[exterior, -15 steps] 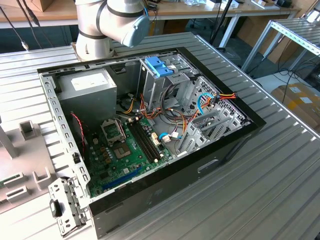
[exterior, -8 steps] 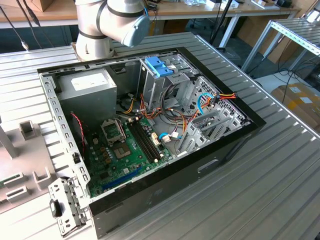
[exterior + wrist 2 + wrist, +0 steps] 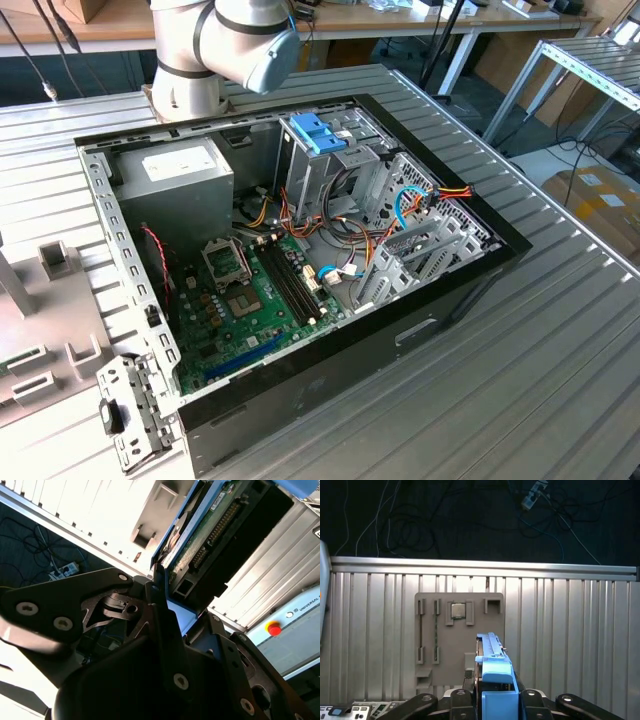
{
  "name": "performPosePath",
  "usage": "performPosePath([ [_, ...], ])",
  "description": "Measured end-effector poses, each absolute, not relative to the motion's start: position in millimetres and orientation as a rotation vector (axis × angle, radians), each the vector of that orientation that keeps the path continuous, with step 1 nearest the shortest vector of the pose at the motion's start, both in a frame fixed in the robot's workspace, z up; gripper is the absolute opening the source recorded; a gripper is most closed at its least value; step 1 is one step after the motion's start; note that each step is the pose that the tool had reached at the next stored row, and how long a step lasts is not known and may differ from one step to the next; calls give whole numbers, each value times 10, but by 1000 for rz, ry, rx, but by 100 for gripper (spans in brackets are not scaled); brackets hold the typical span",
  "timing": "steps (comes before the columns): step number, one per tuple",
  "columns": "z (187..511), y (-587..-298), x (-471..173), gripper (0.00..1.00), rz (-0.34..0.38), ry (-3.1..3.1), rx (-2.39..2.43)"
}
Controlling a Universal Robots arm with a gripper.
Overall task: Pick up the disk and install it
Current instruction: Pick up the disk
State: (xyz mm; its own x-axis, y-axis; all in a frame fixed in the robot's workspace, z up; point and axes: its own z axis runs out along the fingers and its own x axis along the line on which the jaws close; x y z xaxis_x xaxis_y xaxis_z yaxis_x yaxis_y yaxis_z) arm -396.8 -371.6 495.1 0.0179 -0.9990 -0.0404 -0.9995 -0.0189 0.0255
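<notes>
Here, the disk [image 3: 492,662] is held clear of the ribbed table [image 3: 570,630]. It is clamped edge-on by the gripper [image 3: 495,703], whose fingers are closed on it from either side. In the second wrist view its green circuit board and a blue rail along one edge are seen. Below it, a grey fixture plate [image 3: 460,640] is laid near one edge of the table. In the exterior view, an open computer case [image 3: 300,400] is set mid-table.
</notes>
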Motion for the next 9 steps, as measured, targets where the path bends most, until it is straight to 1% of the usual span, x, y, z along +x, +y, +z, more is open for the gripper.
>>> performPosePath([
  [9,4950,-3726,-3945,37,73,2193,-2234],
])
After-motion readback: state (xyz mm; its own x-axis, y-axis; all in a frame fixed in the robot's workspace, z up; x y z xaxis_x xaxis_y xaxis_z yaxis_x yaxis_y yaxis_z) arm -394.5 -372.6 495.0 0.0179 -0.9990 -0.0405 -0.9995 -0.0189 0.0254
